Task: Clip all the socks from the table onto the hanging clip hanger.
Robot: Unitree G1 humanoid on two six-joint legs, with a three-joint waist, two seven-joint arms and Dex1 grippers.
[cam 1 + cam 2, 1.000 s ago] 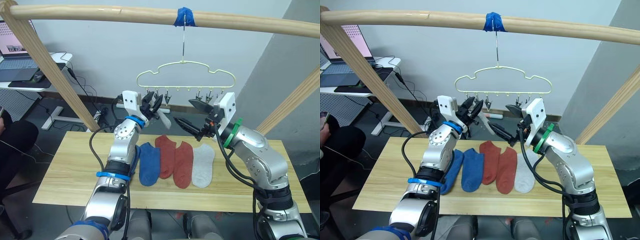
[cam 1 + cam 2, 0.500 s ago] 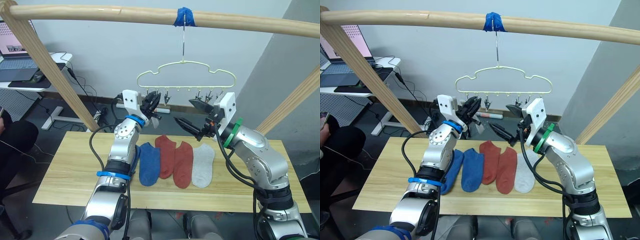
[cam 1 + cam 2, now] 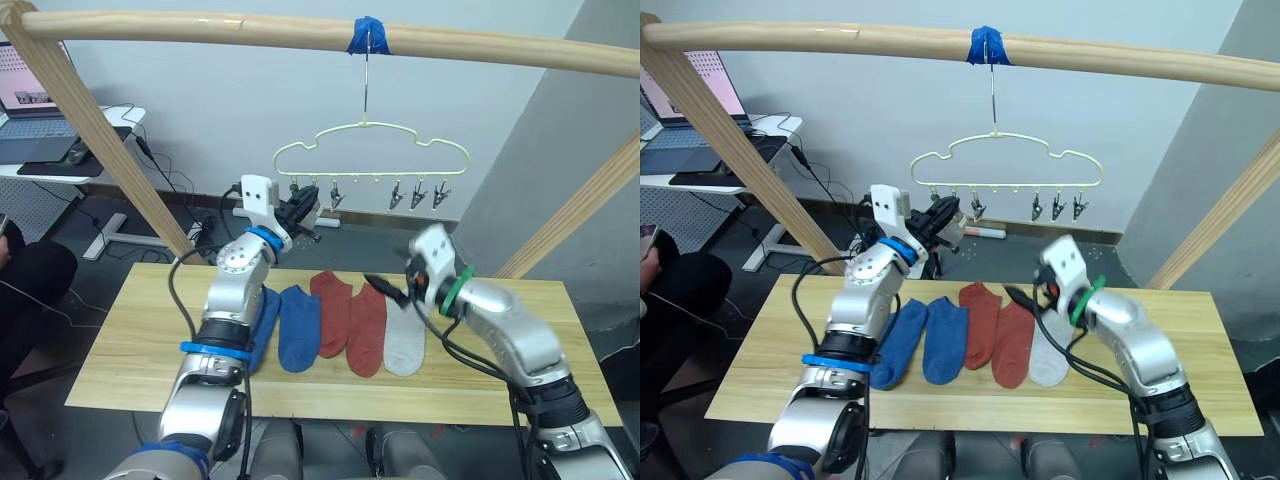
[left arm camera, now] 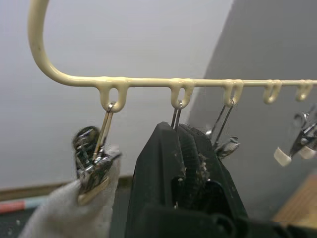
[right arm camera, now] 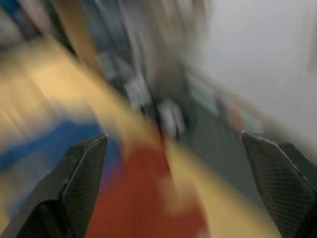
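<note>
**One grey sock clipped, five socks on the planks**

The clip hanger (image 3: 372, 158) was seen hung by its metal hook from a taped spot on the wooden pole (image 3: 200, 28), above the far edge of the table (image 3: 130, 340). A row of small metal clips (image 3: 418, 193) was noted along its lower bar.

The left gripper (image 3: 305, 212) was raised to the hanger's left end. In the left wrist view its black fingers (image 4: 185, 168) were pressed together at the second clip from the end; what, if anything, was pinched between them could not be made out. At the end clip just beside it, a light grey sock (image 4: 69, 213) was held in the metal jaws and hung down.

The right gripper (image 3: 1023, 297) was low, over the socks on the table, near the tops of the rust red and grey ones. In the right wrist view its two fingers (image 5: 81, 173) were spread wide with nothing between them.

Five socks were laid side by side on the table: two blue socks (image 3: 925, 340), two rust red socks (image 3: 997, 335) and one grey sock (image 3: 1050, 355), each touching its neighbour.
</note>
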